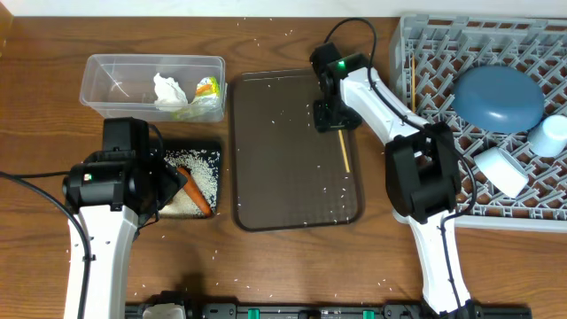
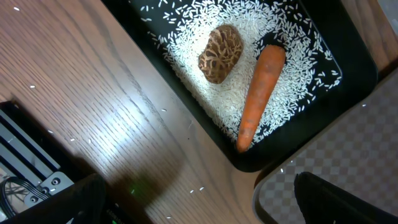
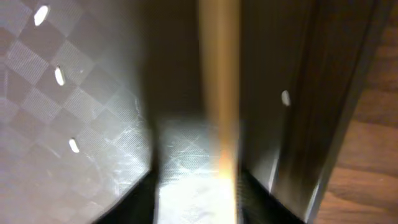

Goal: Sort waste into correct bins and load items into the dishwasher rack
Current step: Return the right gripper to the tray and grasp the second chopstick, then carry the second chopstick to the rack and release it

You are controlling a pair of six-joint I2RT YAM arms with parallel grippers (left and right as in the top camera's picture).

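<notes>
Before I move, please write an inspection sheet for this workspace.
Surface: wooden table, intact.
Job's things: orange carrot, brown lump, rice in black tray; white tissue, green-yellow wrapper in clear plastic tub; dark blue plate, two cups, wooden chopstick in grey rack; second chopstick on brown serving tray.
Clutter: serving tray, stray rice grains.
Grippers: left gripper open by black tray; right gripper astride second chopstick, not yet closed.
Cables: black cable at each arm.
Surroundings: nothing seen.

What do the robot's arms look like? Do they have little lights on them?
Both arms are white tubes joined by chunky black joints. The left arm and the right arm each have a small green light and thin black cables running from them. The right gripper is black.
</notes>
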